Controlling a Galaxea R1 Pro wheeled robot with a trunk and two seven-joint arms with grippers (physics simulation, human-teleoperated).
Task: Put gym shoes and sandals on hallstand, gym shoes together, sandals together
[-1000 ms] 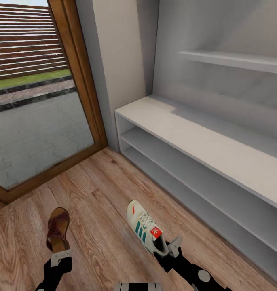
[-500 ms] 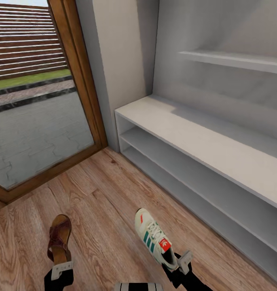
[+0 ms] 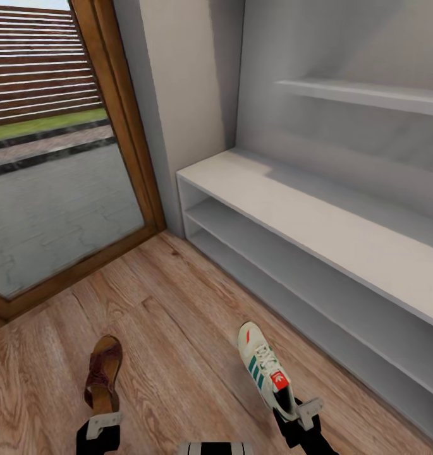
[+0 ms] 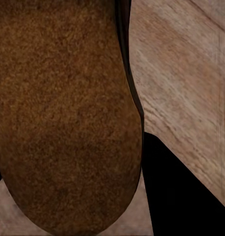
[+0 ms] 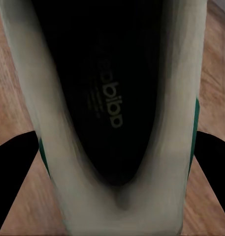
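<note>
My left gripper (image 3: 100, 422) is clamped on a sandal's (image 3: 103, 375) heel, my right gripper (image 3: 299, 414) on a sneaker's (image 3: 265, 369) heel, both over the floor (image 3: 165, 316) near the rack (image 3: 317, 227).

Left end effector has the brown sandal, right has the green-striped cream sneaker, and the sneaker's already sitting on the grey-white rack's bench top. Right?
Not quite. In the head view the green-striped cream sneaker is over the wood-plank floor, at the right end effector; the grey-white rack's bench top holds nothing. The rest stands.
</note>
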